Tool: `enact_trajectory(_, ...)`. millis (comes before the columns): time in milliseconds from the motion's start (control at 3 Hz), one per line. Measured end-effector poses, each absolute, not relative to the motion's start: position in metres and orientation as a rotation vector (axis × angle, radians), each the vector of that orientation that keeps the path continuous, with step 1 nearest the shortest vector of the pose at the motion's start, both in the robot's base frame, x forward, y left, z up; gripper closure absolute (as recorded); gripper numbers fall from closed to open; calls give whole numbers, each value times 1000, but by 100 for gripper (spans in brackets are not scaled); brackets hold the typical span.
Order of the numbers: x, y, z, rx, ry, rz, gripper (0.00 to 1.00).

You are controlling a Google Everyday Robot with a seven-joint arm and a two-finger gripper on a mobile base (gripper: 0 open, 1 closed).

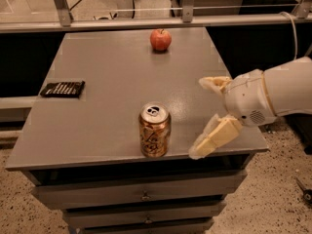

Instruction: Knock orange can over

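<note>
Orange can (155, 130) stands upright lower centre, nr table (112, 72) front edge; bare top left of it. Gripper (200, 117) centre-right, just right of can w/ a gap, fingers apart, lower one over front edge. Arm (287, 91) cut off at frame right. Flat dark item (62, 88), left edge, possibly a packet.

Looks like a lab: grey drawer cabinet (141, 196), speckled floor (19, 204), metal rail (122, 23) at 12 o'clock, gripper (200, 117) at 4 o'clock.
</note>
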State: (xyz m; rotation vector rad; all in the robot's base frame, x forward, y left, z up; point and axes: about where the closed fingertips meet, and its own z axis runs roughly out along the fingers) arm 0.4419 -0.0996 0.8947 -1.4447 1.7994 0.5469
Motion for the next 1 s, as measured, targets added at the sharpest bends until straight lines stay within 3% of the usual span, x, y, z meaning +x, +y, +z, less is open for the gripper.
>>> enact_trajectory(1000,457,-26,860,-1325,1594,785,0)
